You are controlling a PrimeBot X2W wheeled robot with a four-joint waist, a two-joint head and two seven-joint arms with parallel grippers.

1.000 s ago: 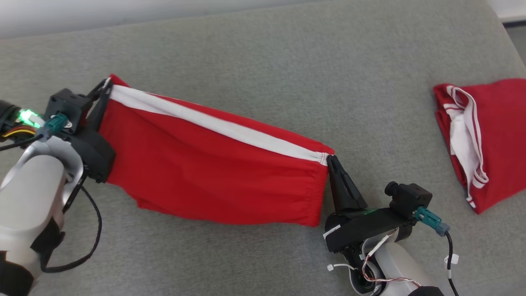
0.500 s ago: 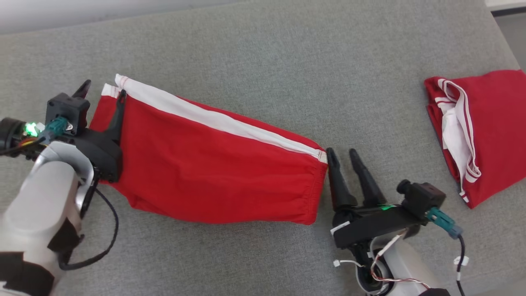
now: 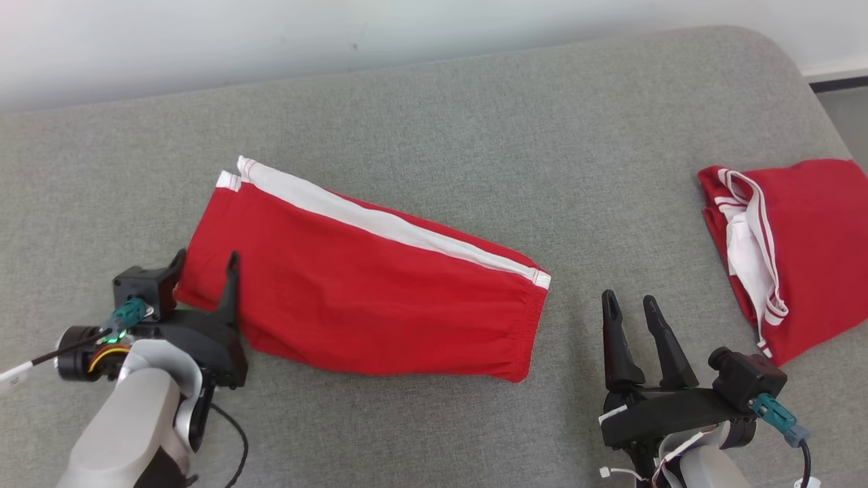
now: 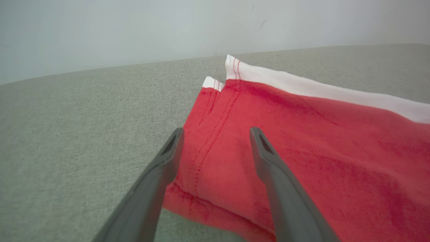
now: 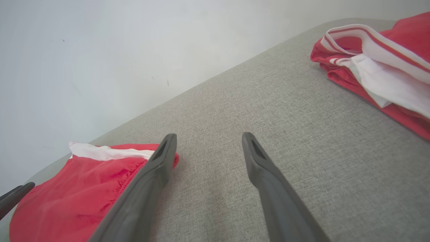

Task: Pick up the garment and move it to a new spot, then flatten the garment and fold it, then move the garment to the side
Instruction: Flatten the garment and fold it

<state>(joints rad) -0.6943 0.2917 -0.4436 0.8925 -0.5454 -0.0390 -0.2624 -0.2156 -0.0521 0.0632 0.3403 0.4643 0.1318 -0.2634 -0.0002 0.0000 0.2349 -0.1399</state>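
Nearest, the left gripper is standing open over the left hem of the red shorts, pinching nothing. The right gripper is gaping empty just beside their right end. The shorts are lying folded on the grey cushion, with another red garment sitting at far right.

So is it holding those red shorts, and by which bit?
Nothing is held. The left gripper stands open over the red shorts' hem, the right gripper open beside their waistband.

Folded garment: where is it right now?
In the head view the folded garment lies at the right edge of the grey surface, right of the right gripper, apart from the red shorts.
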